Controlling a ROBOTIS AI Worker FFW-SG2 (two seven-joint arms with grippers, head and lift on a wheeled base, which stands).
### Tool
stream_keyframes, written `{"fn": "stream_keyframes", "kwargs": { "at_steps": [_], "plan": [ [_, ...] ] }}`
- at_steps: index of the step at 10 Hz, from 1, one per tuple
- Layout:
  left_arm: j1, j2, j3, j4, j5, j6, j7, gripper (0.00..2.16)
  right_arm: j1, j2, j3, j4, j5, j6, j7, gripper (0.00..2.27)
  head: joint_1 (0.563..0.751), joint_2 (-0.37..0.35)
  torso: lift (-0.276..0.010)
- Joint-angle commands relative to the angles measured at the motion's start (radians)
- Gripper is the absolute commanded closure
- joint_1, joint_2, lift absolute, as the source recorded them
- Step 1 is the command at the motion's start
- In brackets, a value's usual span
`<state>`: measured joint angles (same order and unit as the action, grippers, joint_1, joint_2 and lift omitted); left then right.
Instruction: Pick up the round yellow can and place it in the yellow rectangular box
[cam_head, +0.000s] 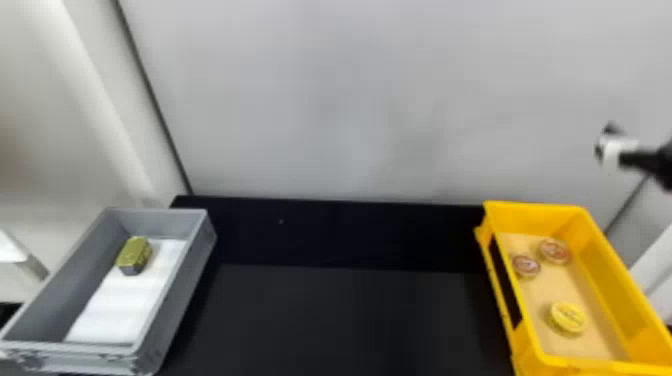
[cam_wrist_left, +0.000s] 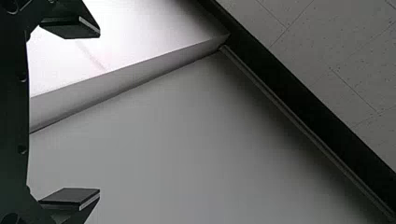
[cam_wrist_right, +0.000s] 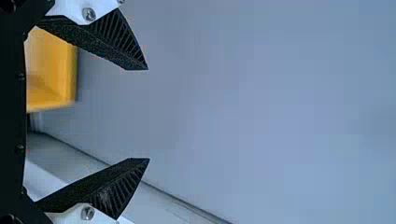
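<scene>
The yellow can (cam_head: 568, 318) lies inside the yellow box (cam_head: 535, 208), below the nearer right gripper (cam_wrist_right: 148, 114). That and the left gripper (cam_wrist_left: 99, 113) gape empty.

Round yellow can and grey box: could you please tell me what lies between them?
In the head view, black surface and the left wall of the yellow box lie between the grey box and the round yellow can.
</scene>
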<state>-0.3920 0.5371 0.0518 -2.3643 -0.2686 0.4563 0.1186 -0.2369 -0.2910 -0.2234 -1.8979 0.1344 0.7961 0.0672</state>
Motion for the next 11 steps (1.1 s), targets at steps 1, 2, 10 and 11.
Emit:
{"fn": "stream_keyframes", "kwargs": {
  "at_steps": [1,2,10,11],
  "plan": [
    [0.005,0.012,0.025,-0.016,-0.001,0.007,0.001,0.08,-0.007,0.03,0.093,-0.179,0.028,-0.184,-0.205,0.11,0.663,0.054,-0.01],
    [0.015,0.012,0.037,-0.023,-0.001,0.007,0.003,0.08,-0.009,0.052,0.111,-0.21,0.037,-0.294,-0.244,0.13,0.663,0.054,-0.01],
    [0.028,-0.018,0.053,-0.021,-0.003,-0.013,0.016,0.08,-0.214,-0.056,0.23,-0.34,0.064,-0.618,-0.323,0.13,0.663,0.054,-0.01],
    [0.03,-0.023,0.051,-0.016,-0.003,-0.011,0.016,0.08,-0.199,-0.053,0.24,-0.34,0.065,-0.647,-0.346,0.13,0.663,0.054,-0.01]
  ]
}}
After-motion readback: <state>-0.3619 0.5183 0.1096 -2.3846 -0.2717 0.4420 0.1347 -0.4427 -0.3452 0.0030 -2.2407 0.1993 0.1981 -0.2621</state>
